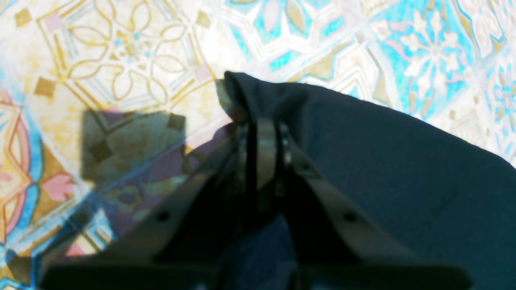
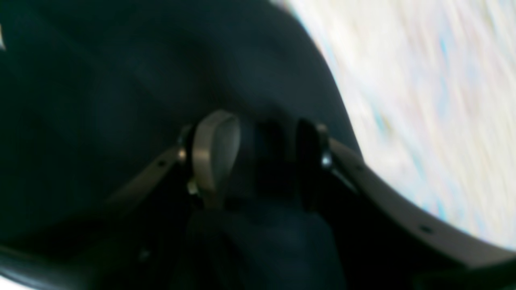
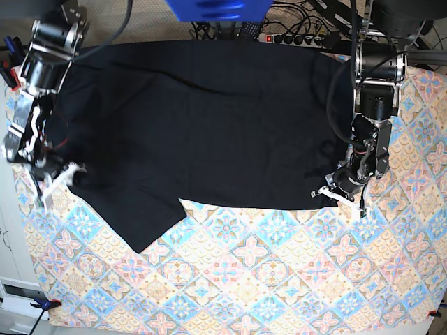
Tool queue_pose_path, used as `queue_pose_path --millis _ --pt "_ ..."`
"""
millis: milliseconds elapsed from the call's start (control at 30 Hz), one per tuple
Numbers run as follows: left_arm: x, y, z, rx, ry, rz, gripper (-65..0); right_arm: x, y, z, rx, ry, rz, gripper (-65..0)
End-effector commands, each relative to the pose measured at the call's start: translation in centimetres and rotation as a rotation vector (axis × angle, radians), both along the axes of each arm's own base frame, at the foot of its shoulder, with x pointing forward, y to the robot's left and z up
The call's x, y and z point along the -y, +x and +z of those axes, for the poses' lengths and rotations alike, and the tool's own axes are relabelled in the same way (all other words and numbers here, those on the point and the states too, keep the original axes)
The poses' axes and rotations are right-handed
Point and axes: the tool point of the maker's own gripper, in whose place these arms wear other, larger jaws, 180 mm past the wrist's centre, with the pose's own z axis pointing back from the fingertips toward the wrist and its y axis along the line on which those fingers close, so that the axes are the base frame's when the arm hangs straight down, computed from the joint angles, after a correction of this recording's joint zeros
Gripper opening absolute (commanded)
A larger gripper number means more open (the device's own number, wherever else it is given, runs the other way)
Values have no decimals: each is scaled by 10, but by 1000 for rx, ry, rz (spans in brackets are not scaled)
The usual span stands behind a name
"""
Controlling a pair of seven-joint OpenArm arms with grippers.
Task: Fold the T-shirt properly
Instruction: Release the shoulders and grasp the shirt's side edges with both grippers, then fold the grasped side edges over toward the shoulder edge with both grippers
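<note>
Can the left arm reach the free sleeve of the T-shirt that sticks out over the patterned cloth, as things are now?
Probably not now. The left gripper is shut on the T-shirt at its opposite bottom corner, so it would have to let go first; the sleeve lies nearer the right gripper.

The bench (image 3: 279, 279) is covered by a patterned cloth (image 3: 230, 293) printed with repeating diamond tiles in blue, turquoise, yellow, pink and cream. In the left wrist view the pattern (image 1: 133, 48) shows gold flower outlines on cream and white flowers on turquoise. Bright light falls across the cloth and casts hard shadows (image 1: 133, 141). At the top centre of the base view, a power strip (image 3: 297, 39) and dark cables (image 3: 307, 14) lie beyond the bench edge. A blue object (image 3: 216, 10) sits at the top edge.
</note>
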Motion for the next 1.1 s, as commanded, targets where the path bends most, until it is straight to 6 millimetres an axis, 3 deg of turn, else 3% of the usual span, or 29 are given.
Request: queue_pose_path --millis 0,167,367,733,1067 --pt "-5 -7 -3 -35 11 -11 -650 21 7 12 25 -37 -20 -379" --pt "-6 -13 15 37 47 -57 -650 36 22 5 38 -57 -6 -381" --pt "1 -24 21 63 54 -90 -650 29 40 -13 26 -69 52 -380" --pt "-28 -47 45 140 72 -21 -650 37 49 -37 19 -120 64 -378" --pt "-30 -66 57 174 88 -24 -650 46 55 -34 53 -189 97 -378"
